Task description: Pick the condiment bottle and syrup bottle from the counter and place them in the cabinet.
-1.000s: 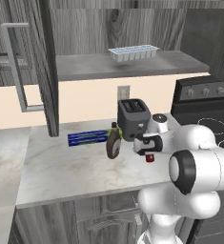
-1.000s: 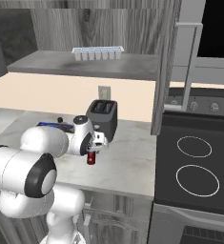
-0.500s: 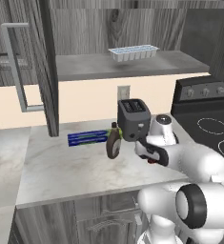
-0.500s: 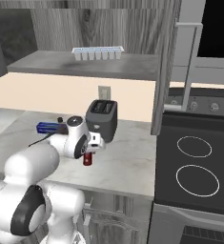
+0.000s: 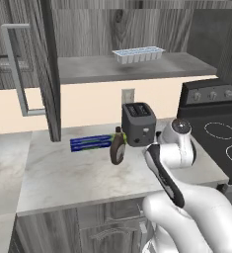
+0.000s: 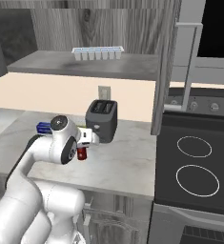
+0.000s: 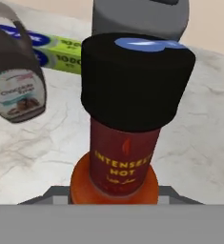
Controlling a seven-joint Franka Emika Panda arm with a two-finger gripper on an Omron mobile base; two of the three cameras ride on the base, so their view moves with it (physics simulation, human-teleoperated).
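Now the gripper (image 6: pixel 85 143) has clamped shut around the condiment bottle (image 6: pixel 82 153) and lifted it just clear of the counter (image 6: pixel 123 162), beside the toaster (image 6: pixel 102 120). Next comes the cabinet (image 6: pixel 108 66); the syrup bottle (image 5: pixel 118 148) waits behind.

Base views flank toaster (image 5: pixel 138 123); hand camera close above.

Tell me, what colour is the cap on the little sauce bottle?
Black, on the red condiment bottle; the hand view shows it best.
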